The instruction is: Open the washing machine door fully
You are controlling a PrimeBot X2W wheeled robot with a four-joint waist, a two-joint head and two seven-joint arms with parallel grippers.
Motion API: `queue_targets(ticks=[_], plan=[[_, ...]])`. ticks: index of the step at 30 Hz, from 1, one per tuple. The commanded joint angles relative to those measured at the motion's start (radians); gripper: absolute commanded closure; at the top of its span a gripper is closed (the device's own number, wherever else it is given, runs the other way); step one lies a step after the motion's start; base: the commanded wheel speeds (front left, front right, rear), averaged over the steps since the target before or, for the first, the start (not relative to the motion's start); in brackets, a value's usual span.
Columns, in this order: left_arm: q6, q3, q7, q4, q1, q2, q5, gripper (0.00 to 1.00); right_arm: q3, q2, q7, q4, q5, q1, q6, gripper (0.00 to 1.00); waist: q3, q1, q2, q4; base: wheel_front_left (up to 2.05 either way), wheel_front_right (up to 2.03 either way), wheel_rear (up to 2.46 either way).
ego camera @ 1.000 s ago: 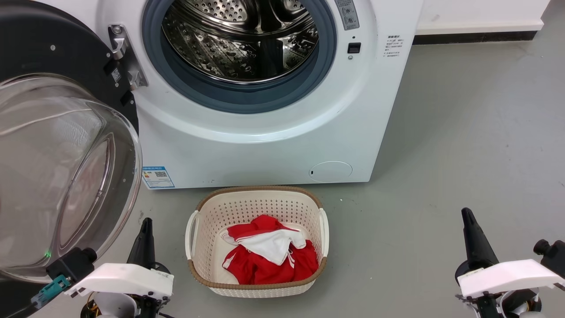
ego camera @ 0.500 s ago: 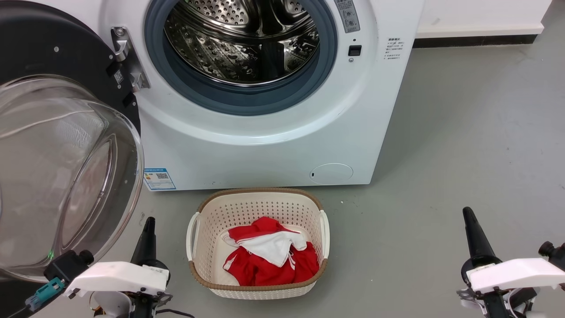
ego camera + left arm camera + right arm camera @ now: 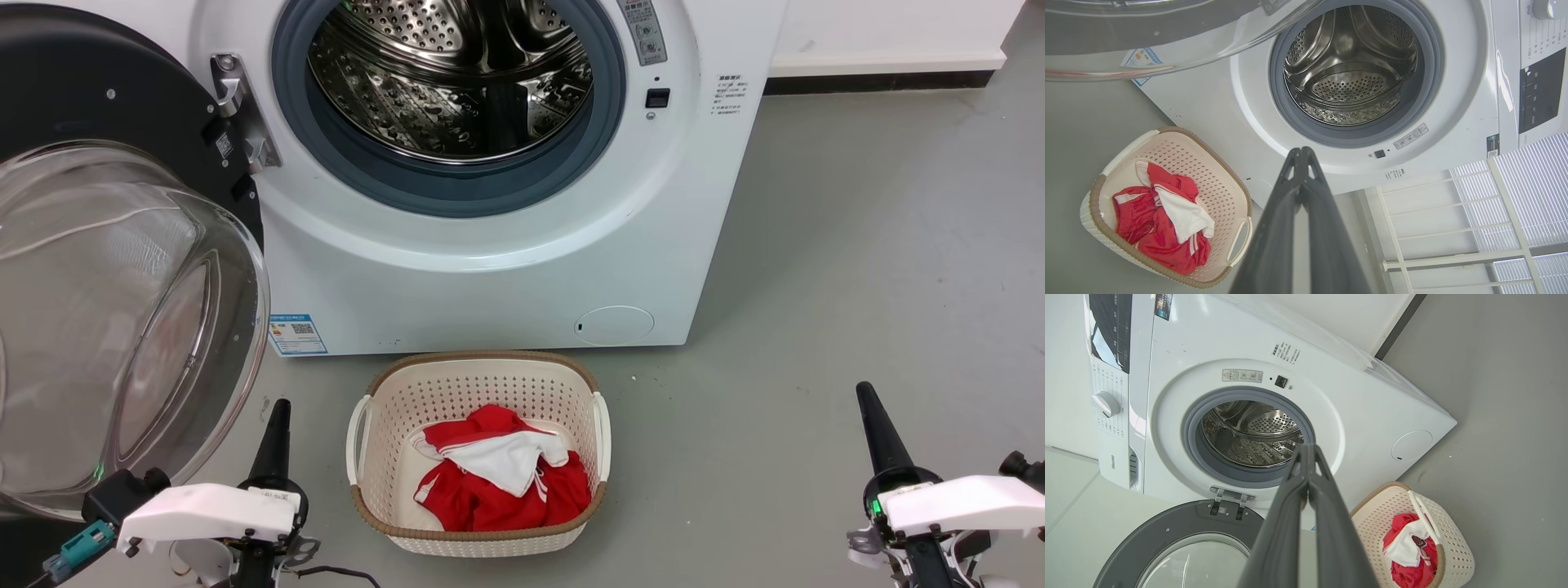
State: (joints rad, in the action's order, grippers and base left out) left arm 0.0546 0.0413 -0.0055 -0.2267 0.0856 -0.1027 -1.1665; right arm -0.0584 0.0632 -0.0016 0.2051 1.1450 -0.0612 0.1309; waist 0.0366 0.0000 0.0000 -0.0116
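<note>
Left gripper [image 3: 281, 406] closed near basket [image 3: 482, 357] holding clothes [image 3: 498, 482].

1. On my left gripper [image 3: 282, 408], long dark tapered fingers [image 3: 273, 453] join a white screw-dotted wrist shell [image 3: 208, 508].
2. A teal plug [image 3: 77, 549] sits on its black boxy module [image 3: 118, 495]; a thin black cable [image 3: 343, 574] runs below.
3. My right gripper [image 3: 864, 396] matches, with a small green light [image 3: 875, 506].

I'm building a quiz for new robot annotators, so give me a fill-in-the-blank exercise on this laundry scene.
1. The washing machine door stands swung open at the head view's ___ side.
2. The cream basket sits on the floor in ___ of the washing machine.
3. The basket holds red and ___ clothes.
4. The left gripper and right gripper are both ___.
Missing words: left, front, white, shut.
</note>
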Motion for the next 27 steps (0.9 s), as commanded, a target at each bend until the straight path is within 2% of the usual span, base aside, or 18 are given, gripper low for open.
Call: queue_targets(ticks=[1,27], plan=[[0.008,0.008,0.005,0.005,0.018,0.001,-0.02,1.0,-0.004,0.007,0.003,-0.003,0.023,-0.024,0.0,1.0,-0.001,0.0,0.0,0.0,0.0,0.0,0.0],[0.045,0.044,0.067,-0.008,0.025,0.03,-0.242,1.0,-0.021,0.005,0.055,0.019,0.264,-0.038,0.0,1.0,-0.016,0.0,0.0,0.005,0.0,0.0,0.0]])
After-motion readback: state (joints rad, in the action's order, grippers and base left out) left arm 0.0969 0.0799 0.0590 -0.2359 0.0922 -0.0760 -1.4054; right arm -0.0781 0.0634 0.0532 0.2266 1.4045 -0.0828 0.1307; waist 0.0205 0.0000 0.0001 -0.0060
